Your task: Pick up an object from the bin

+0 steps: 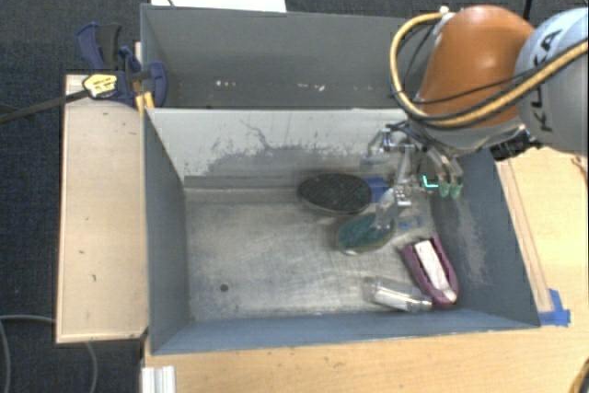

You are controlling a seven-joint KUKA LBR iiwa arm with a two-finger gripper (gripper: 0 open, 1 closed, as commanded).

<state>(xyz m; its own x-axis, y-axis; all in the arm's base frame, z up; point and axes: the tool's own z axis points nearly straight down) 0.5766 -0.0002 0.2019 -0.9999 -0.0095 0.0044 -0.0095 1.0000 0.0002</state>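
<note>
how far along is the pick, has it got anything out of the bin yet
Done: nothing is out. The dark oval piece, the teal round piece, the purple-and-white item and the small clear tube all lie on the bin floor. In hand: the claw is low in the right half, at the teal piece. Left: a sure grip, then the lift out.

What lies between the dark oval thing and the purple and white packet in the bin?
Between the dark oval thing and the purple and white packet lies a round teal thing, seen in the camera view.
</note>
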